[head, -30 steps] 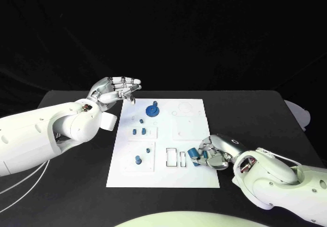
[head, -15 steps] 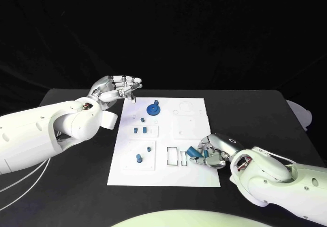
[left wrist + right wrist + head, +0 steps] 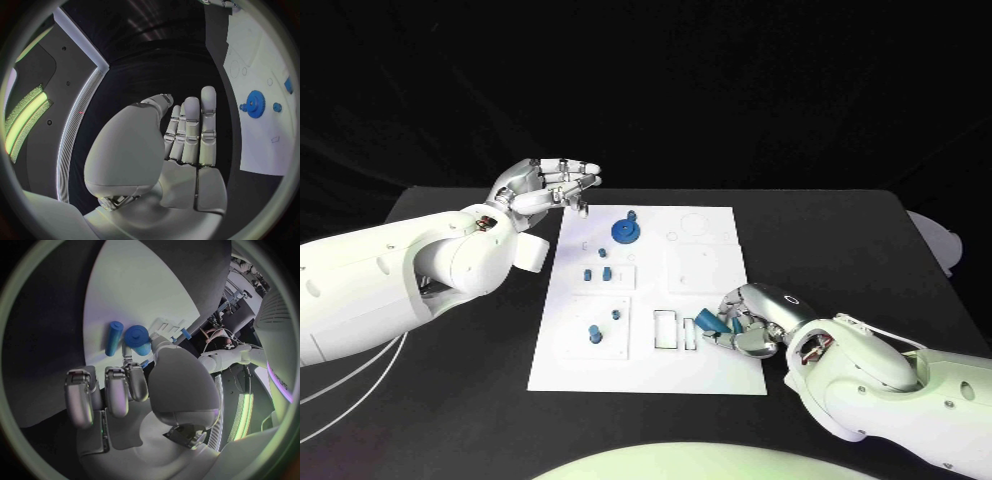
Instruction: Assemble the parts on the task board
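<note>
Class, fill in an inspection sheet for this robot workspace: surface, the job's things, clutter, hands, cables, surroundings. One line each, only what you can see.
Surface: black table, matte.
Job's things: white rectangular task board mid-table; blue toothed gear at its far end; small blue parts along its left side; blue cylindrical part at the right hand.
Clutter: nothing seen.
Hands: left hand raised off the board's far left corner, holding nothing; right hand at the board's right edge, fingers around the blue cylindrical part.
Cables: thin white cables under the left arm.
Surroundings: dark backdrop.

Blue parts (image 3: 626, 233) on white task board (image 3: 711, 270), black table (image 3: 848, 250), silver hands
</note>
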`<action>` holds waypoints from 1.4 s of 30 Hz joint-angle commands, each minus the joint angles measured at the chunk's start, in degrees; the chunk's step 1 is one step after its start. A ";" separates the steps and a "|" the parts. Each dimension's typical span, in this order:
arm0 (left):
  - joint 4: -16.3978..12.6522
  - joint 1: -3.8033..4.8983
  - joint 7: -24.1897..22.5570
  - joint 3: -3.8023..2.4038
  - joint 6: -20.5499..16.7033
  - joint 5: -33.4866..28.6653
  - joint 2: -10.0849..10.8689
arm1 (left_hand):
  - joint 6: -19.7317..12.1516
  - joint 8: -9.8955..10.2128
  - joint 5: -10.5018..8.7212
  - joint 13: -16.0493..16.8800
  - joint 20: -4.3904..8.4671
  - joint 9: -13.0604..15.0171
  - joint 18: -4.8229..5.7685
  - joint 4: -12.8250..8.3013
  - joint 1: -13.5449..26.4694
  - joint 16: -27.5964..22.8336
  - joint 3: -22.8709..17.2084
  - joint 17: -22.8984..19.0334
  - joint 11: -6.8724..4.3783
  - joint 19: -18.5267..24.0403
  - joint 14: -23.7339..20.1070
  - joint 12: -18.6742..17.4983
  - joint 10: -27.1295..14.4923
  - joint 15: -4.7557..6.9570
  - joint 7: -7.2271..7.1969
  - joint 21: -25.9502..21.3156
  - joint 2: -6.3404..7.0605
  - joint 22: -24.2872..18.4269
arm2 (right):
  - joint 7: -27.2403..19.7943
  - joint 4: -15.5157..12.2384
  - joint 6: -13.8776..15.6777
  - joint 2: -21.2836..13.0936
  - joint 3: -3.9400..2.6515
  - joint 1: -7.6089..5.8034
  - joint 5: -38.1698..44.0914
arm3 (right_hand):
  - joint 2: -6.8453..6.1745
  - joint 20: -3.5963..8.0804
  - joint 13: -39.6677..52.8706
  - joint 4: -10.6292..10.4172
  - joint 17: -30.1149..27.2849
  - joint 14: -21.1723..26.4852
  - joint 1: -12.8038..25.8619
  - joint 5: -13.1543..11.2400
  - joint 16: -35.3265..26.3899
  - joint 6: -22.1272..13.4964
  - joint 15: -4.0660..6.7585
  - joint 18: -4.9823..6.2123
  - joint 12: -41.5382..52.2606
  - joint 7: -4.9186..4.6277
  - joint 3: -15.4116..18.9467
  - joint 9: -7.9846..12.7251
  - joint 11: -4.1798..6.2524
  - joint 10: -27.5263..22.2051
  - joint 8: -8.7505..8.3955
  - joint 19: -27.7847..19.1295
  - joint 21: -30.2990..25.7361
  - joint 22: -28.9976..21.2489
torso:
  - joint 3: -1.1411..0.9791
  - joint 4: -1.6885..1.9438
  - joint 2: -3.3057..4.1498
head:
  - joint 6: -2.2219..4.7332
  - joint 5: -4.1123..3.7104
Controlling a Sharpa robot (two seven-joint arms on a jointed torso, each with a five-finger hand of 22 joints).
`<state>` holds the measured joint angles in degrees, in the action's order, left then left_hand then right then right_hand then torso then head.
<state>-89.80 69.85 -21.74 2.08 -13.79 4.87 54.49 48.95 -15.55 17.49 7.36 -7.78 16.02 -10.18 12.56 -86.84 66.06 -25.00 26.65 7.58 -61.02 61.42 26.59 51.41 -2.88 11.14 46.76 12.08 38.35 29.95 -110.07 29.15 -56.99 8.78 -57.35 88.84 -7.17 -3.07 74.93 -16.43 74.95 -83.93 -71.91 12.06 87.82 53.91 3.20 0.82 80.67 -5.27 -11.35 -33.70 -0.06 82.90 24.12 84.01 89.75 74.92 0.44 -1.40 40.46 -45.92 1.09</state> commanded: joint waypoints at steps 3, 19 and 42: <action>-0.08 0.04 -0.30 -0.04 0.97 -0.28 -0.11 | 0.10 0.30 0.15 -0.09 0.06 -0.06 -0.39 0.11 0.29 0.20 -0.36 -0.05 0.14 0.35 -0.42 0.26 -0.43 -0.10 0.33 -0.35 0.42 -0.06 | -0.39 -2.24 3.52 -0.47 -0.15 -0.21 -0.39 | 1.64 0.46 5.35 -0.21 9.48 -5.02 -1.47 0.58 0.44 1.69 0.47 -0.82 0.33 1.07 -0.60 -0.65 0.10 0.45 0.73 5.99 0.25 15.08 | 0.00 -0.05 -0.11 | 0.13 0.08; 0.01 0.03 -0.30 -0.03 1.00 -0.48 -0.39 | 0.12 0.29 0.15 -0.12 0.05 -0.05 -0.39 0.10 0.37 0.24 -0.45 -0.11 0.14 0.36 -0.43 0.29 -0.47 -0.11 0.33 -0.37 0.40 -0.06 | -1.23 -2.29 0.27 3.78 -0.41 -1.25 -5.38 | 2.15 0.73 5.54 -0.39 9.45 -5.02 0.15 2.02 0.44 2.43 0.71 -0.82 0.35 1.29 -0.81 -0.59 0.33 0.66 0.85 5.99 0.25 15.08 | 0.07 0.06 0.07 | 0.03 0.17; -0.14 0.04 -0.18 -0.03 1.12 -0.52 -0.38 | 0.10 0.30 0.17 -0.14 0.04 -0.06 -0.39 0.12 0.45 0.26 -0.51 -0.16 0.15 0.36 -0.44 0.31 -0.50 -0.12 0.33 -0.38 0.36 -0.06 | 0.48 0.90 -4.91 8.03 -0.42 -1.35 -5.05 | 3.60 1.28 7.20 -0.50 9.34 -4.99 12.20 1.39 0.40 4.28 1.33 -0.82 1.32 2.22 4.38 -1.65 1.06 1.80 2.94 5.99 0.25 15.08 | 0.03 0.02 0.08 | -0.49 0.79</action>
<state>-89.77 69.84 -21.64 2.09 -13.63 4.68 54.20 48.95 -15.55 17.49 7.30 -7.78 16.02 -10.18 12.72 -86.61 66.05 -25.16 26.54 7.79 -61.02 61.41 26.59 51.20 -2.88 11.14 46.76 12.31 38.35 29.71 -109.21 26.29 -49.02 8.38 -58.69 82.93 -3.48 -2.24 74.91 -16.94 74.92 -84.01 -59.98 13.51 88.03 57.83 4.12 0.81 81.76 -3.19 -7.08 -35.34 0.71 83.75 26.86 84.01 89.75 74.90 0.48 -1.38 40.52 -46.39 1.88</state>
